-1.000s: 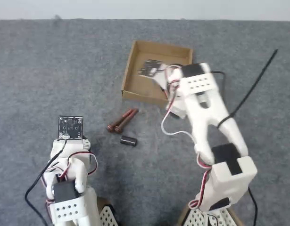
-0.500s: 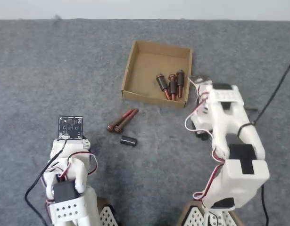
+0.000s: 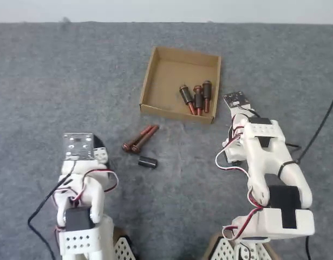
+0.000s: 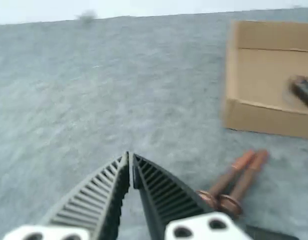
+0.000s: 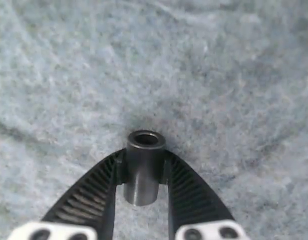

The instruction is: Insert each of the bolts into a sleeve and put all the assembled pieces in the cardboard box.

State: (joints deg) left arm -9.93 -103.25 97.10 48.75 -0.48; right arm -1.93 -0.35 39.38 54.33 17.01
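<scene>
Right gripper (image 5: 145,159): the fingers (image 5: 93,195) are parted just enough to take a dark sleeve (image 5: 143,175), which is clamped between the two ribbed pads. The sleeve is held with its open bore facing up toward the wrist camera. Grey carpet (image 5: 234,75) is seen close beneath. In the high view these fingers and the sleeve are hidden under the right arm (image 3: 263,151), so the grip is read from the right wrist view.

Left gripper (image 4: 131,157): the fingers (image 4: 103,200) are closed to a hairline slit. Nothing is held between them and nothing is touched.

Two copper bolts (image 4: 239,180) are noted just beyond the left fingertips and off to one side, lying side by side and touching, on the carpet. The cardboard box (image 4: 259,117) is seen farther out past the bolts, with one dark piece end visible inside its wall.

The box contents are made plain by the high view: three assembled pieces (image 3: 197,98) are laid together against the wall nearest the right arm. A loose sleeve (image 3: 148,162) is also recorded there, just beside the bolts' heads, on the side toward the robot.
</scene>
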